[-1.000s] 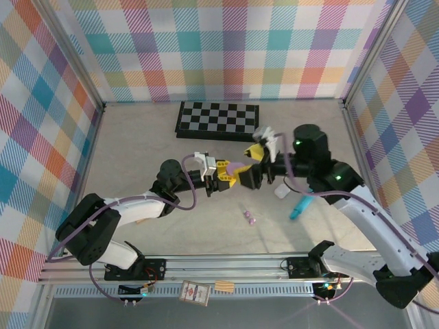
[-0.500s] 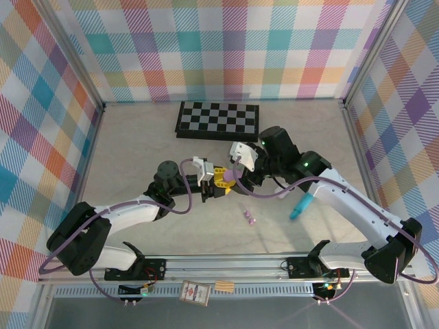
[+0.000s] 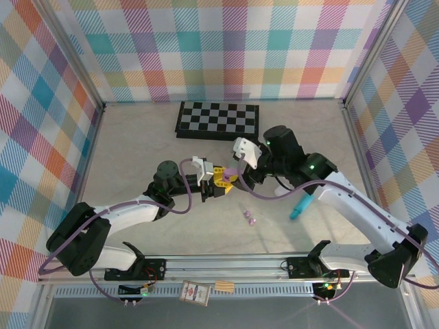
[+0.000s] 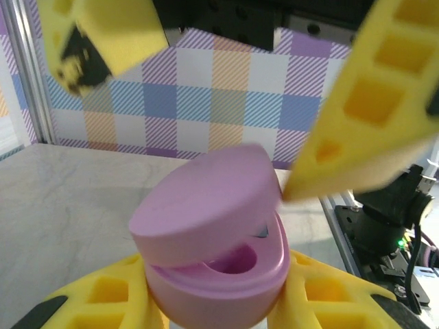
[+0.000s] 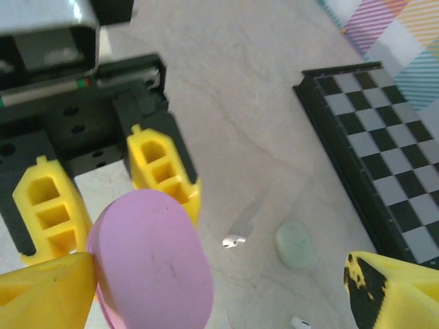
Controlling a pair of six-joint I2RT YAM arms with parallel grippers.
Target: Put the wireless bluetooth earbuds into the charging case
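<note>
Earbuds [image 3: 248, 218], the pink-purple pair, lie loose on the bench [image 3: 137, 144] near its front edge, well apart from both claws. A tiny whitish bud [image 5: 233, 240] lies on the bench just beside a pale green case [image 5: 295, 243]. The pink charging case [image 4: 212, 233] is up off the bench, pinched at its lower half between the yellow fingers of the left claw [image 4: 212, 305], which is closed down on it. Its lid is ajar, tilted up on one side, with a hollow showing in the base. The right claw [image 5: 219, 274] straddles the case with its jaws spread wide and grips nothing. One of its yellow fingers sits against the lid's edge, and the other stands well clear. A teal stick [image 3: 300, 205] lies to the right of the pink-purple pair, and a chessboard [image 3: 218, 118] lies at the back of the bench.
</note>
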